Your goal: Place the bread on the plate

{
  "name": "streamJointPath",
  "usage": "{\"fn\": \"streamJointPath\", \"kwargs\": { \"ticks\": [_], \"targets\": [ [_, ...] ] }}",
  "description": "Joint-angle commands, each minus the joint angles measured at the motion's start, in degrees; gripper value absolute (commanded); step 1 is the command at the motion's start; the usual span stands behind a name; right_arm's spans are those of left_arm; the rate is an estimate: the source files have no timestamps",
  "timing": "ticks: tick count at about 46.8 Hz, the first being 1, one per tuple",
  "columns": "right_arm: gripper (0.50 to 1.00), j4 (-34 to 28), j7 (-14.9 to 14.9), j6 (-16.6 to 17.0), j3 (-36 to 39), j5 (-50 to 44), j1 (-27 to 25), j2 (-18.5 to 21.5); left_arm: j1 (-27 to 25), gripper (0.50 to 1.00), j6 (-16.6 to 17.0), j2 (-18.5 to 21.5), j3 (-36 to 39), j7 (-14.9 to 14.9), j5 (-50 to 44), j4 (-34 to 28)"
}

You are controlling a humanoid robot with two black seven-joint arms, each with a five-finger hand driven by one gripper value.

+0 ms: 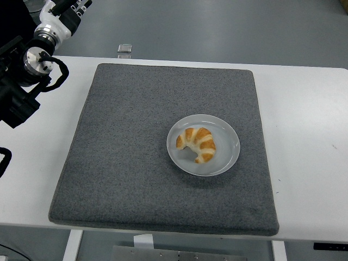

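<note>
The bread, a golden croissant (197,144), lies on a round pale plate (229,156) right of the middle of a grey mat (130,141). My left arm (32,57) is raised over the table's far left corner, far from the plate. Its hand (68,10) points up and is cut off by the picture's top edge. It holds nothing that I can see. The right arm is out of view.
A small clear square object (124,48) lies at the table's far edge, just behind the mat. The white table (304,136) shows bare on both sides of the mat.
</note>
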Motion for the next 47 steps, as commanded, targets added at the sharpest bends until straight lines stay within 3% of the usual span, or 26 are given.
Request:
{"fn": "streamJointPath", "kwargs": {
  "ticks": [1, 9, 15, 47],
  "targets": [
    [0.93, -0.02, 0.0, -0.08, 0.0, 0.0, 0.0, 0.0, 0.77, 1.0, -2.29, -0.13, -0.68, 0.01, -0.13, 0.26],
    [0.93, 0.07, 0.0, 0.01, 0.0, 0.0, 0.0, 0.0, 1.3, 1.0, -4.05, -0.57, -2.61, -0.52, -2.24, 2.37],
    [0.93, -0.02, 0.0, 0.01, 0.0, 0.0, 0.0, 0.0, 1.47, 1.0, -5.19, -3.11, -2.62, -0.78, -2.33, 5.7],
    [0.93, 0.07, 0.0, 0.01, 0.0, 0.0, 0.0, 0.0, 1.12, 1.0, -5.02, -7.07, -2.88, -1.31, -2.33, 8.08]
  ]
}}
